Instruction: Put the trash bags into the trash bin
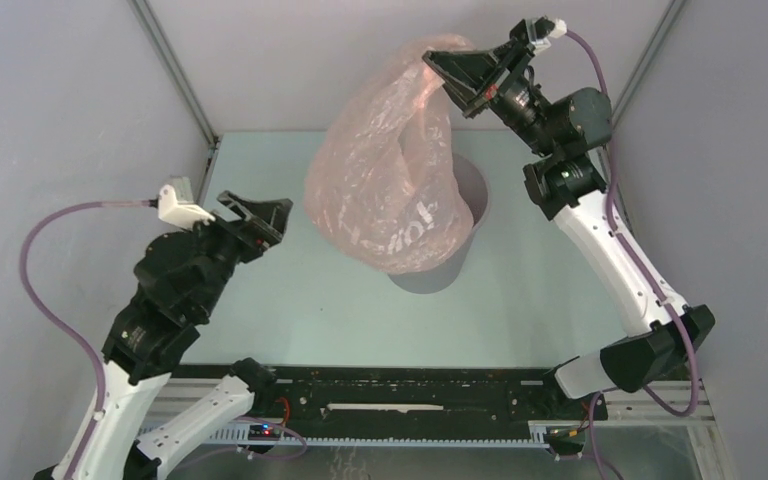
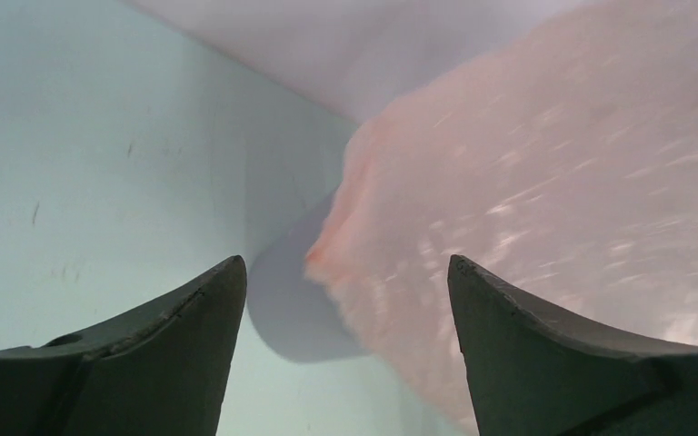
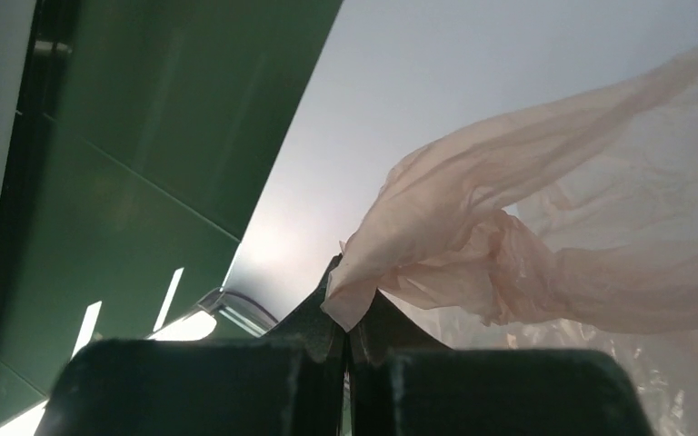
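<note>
The pale-pink, wrinkly trash bag point(image 1: 385, 190) hangs in the air, billowed wide, over and in front of the round grey trash bin point(image 1: 472, 192). My right gripper point(image 1: 434, 62) is shut on the bag's top edge, high at the back. In the right wrist view the film point(image 3: 473, 227) bunches out of the closed right gripper point(image 3: 349, 309). My left gripper point(image 1: 278, 222) stands open to the left of the bag, apart from it. In the left wrist view the left gripper point(image 2: 345, 263) has nothing between its fingers, with the bag point(image 2: 554, 182) and the bin's side point(image 2: 291, 304) ahead.
The pale-green table point(image 1: 290, 290) is enclosed by grey walls, with a metal post point(image 1: 175, 70) at the back left. A black rail point(image 1: 410, 392) runs along the near edge between the arm bases.
</note>
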{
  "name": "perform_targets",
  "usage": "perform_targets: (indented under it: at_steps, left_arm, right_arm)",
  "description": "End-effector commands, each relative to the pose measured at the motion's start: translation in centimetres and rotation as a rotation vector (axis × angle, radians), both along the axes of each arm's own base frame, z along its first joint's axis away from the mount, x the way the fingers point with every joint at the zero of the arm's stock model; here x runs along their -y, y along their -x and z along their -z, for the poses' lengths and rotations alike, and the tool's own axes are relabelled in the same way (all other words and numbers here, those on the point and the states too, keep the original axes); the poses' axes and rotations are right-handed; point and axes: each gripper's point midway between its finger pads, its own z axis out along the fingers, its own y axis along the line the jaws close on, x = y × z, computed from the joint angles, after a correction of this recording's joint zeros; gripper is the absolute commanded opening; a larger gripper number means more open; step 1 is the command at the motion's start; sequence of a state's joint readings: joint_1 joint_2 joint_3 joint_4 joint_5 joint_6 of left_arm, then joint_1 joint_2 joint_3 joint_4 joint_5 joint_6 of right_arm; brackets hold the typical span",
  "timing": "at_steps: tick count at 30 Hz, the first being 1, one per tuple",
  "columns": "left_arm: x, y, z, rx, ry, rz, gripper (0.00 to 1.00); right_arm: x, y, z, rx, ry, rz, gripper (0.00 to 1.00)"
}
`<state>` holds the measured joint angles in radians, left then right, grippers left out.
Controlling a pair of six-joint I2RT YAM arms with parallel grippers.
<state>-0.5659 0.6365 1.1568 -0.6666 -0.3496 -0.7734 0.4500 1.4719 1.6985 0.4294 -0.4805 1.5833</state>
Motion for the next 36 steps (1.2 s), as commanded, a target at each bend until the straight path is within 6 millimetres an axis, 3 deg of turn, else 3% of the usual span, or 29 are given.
perform_targets:
  at_steps: [1,5,7,11,15,19,22,27,29,32,34,36]
  left_arm:
    - [-1.7,-0.7,-6.1,0.128,-0.034,-0.074,0.86]
    - [-0.9,-1.1,-8.2,0.162,-0.025,-0.039,0.88]
    - [-0.4,-1.3,-8.6,0.166,-0.020,-0.019,0.88]
    - [2.1,-2.5,-8.7,0.162,0.001,0.080,0.91]
    - [7.7,-4.1,-7.9,0.106,0.005,0.342,0.95]
    - [12.9,-5.6,-5.1,0.020,-0.002,0.580,1.00]
    - [16.0,-5.1,-4.7,0.060,0.042,0.752,1.00]
    - [20.4,-2.9,-3.9,0.099,-0.048,0.930,1.00]
    - [21.3,-3.7,-3.0,0.061,-0.067,0.922,1.00]
    - [21.3,-6.7,-2.8,0.046,-0.093,0.804,0.98]
    - [21.0,-8.4,-3.7,0.058,-0.101,0.742,0.86]
    - [20.1,-10.0,-4.6,0.059,-0.099,0.669,0.68]
  right_arm:
    - [3.7,2.8,0.3,0.037,-0.016,-0.006,0.00]
    - [7.2,1.5,4.4,-0.023,0.084,0.082,0.00]
    - [8.9,1.0,4.9,-0.002,0.125,0.132,0.00]
    - [9.2,0.6,5.1,0.033,0.148,0.072,0.00]
    - [8.9,1.0,6.3,0.049,0.227,0.028,0.00]
    - [9.1,0.7,7.6,0.049,0.308,0.049,0.00]
    - [9.6,-0.2,8.1,0.034,0.308,0.071,0.00]
    - [9.7,-2.2,7.1,0.030,0.282,0.100,0.00]
    - [9.3,-3.1,6.3,0.036,0.273,0.098,0.00]
    - [7.9,-3.7,3.9,0.079,0.253,0.081,0.00]
    - [6.3,-3.7,2.2,0.113,0.241,0.046,0.00]
    - [4.6,-3.7,0.7,0.143,0.224,0.005,0.00]
